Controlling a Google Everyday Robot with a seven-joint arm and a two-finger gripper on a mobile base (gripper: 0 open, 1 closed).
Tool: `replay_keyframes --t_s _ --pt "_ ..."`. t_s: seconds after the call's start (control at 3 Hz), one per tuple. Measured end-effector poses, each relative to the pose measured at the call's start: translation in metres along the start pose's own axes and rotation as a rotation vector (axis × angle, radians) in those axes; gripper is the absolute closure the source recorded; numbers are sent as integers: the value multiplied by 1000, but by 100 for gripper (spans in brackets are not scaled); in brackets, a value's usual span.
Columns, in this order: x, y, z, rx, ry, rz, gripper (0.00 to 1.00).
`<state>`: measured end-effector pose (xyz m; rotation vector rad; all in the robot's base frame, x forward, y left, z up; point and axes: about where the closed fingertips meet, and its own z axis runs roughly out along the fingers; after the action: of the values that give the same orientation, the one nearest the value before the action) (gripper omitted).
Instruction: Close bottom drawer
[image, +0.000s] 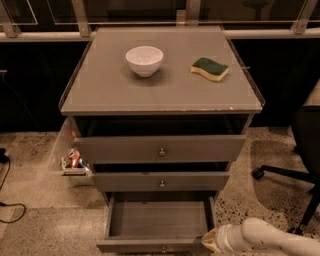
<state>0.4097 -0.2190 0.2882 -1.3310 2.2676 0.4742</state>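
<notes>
One grey cabinet (160, 95) has three drawers, each with one round metal knob. The bottom drawer (157, 219), a shallow grey tray, stands pulled out at six o'clock. The white arm's gripper (212, 240) sits by the drawer's front corner at five o'clock; I cannot tell whether it is spread or closed. On top are one white round bowl (144, 60) and one green-and-yellow sponge (209, 68).

- The bottom drawer (159, 219) stands pulled out, and its tray is bare with open room above it. Only its back end runs under the middle drawer (161, 181).
- The gripper (210, 241) sits at the bottom drawer's right front corner, and its arm (272, 239) blocks the floor to the right.
- Farther right of the drawer, a chair (287, 174) leg and wheel stand in the way.
- Left of the drawer the floor (55, 230) lies open. A small bin (74, 164) stands up-left of it, and a cable (9, 212) lies well off.
</notes>
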Motion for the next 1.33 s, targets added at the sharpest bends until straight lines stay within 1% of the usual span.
replay_keyframes --t_s 0.33,0.67,1.0,1.33 --pt "24 5 48 -59 22 37 100" --pt "35 12 78 -96 8 34 100" --pt "39 23 98 -120 -23 6 100" --pt "36 26 115 -120 -65 -24 100"
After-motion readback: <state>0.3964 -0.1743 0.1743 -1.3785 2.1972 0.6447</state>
